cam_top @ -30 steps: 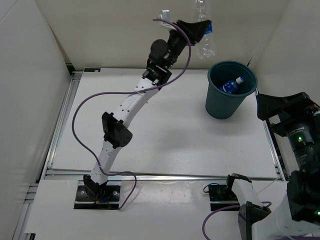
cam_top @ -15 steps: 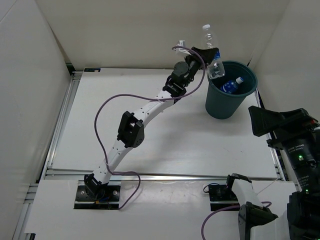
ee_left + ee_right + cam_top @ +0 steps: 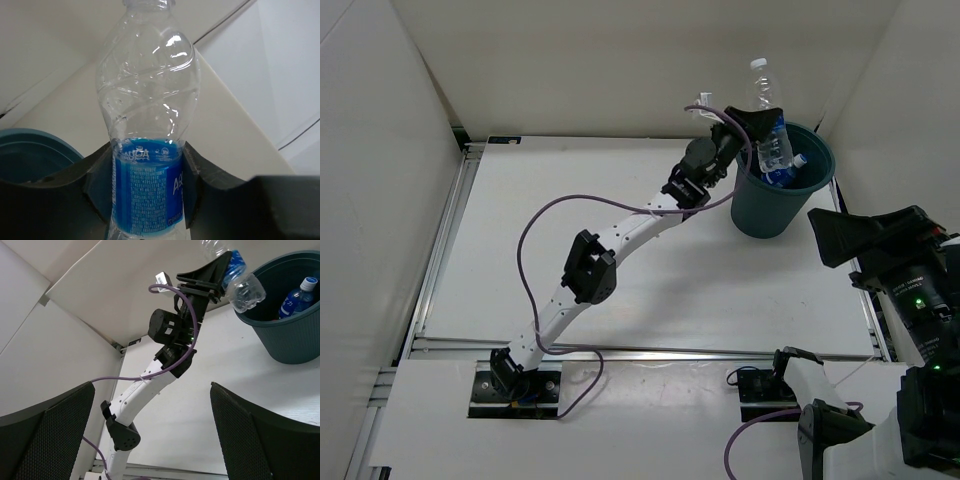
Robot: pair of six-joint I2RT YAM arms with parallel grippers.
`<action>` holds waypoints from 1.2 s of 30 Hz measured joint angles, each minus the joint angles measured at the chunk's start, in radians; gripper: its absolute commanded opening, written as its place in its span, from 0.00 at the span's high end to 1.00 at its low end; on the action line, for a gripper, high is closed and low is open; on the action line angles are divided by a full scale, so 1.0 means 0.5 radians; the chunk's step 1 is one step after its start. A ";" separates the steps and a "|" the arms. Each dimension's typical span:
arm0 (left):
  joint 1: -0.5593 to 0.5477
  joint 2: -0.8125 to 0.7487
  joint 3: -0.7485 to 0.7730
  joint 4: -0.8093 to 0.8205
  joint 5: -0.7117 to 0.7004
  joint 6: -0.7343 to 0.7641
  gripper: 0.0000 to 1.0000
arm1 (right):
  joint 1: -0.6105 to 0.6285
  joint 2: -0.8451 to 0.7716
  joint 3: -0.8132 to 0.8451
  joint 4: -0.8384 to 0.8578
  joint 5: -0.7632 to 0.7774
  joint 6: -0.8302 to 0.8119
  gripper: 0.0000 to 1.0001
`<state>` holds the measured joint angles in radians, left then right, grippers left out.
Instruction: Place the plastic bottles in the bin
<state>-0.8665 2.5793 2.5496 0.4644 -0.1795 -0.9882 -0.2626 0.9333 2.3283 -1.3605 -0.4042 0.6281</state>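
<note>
Blue-labelled bottle (image 3: 147, 200) in left hand (image 3: 147, 172); overhead reveals second bottle (image 3: 786, 170) in bin (image 3: 760, 212).

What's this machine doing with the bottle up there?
The left arm's tool is clamped around a clear blue-labelled bottle, holding it upright just above the mouth of the teal bin, not yet let go. A second bottle already lies inside. The right tool is open and empty, off to the side.

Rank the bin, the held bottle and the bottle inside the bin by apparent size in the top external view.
1. bin
2. held bottle
3. bottle inside the bin: partly hidden and farther away, so 2 versus 3 is unsure.
</note>
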 measured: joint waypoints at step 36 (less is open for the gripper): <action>0.064 0.206 -0.068 0.058 0.159 0.681 0.00 | 0.031 0.099 -0.200 0.003 -0.271 -0.117 0.01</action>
<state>-0.8345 2.6823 2.5156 0.4934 -0.1001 -0.6479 -0.2474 0.9829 2.2284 -1.3590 -0.5396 0.5694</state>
